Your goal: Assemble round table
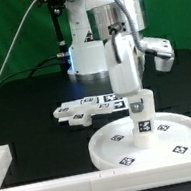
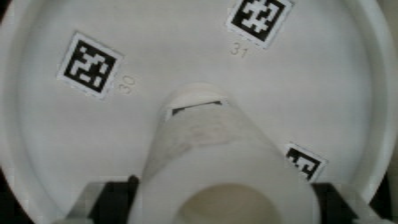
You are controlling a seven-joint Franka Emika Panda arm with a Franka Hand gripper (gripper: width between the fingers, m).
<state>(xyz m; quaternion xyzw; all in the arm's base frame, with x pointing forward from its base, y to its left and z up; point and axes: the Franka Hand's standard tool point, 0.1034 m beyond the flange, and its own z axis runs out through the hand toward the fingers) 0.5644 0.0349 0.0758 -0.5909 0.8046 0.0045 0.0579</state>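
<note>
The leg (image 1: 142, 116) stands upright on the disc (image 1: 99, 152), with the marker board (image 1: 85, 106) behind it.

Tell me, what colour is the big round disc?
The disc is white, with black-and-white square tags. The exterior view shows it best.

In the exterior view the arm (image 1: 119, 38) runs out past the top edge. The tags on the round disc (image 1: 151, 147) are too small to read, and the gripper (image 1: 134, 97) covers one end of the marker board (image 1: 80, 107). In the wrist view the disc's rim is cut off by the picture's edges. The leg (image 2: 205, 150) is blurred and hides half of one tag (image 2: 306, 160). Of the gripper, only dark slivers of its fingers (image 2: 118, 197) show at the edge.
</note>
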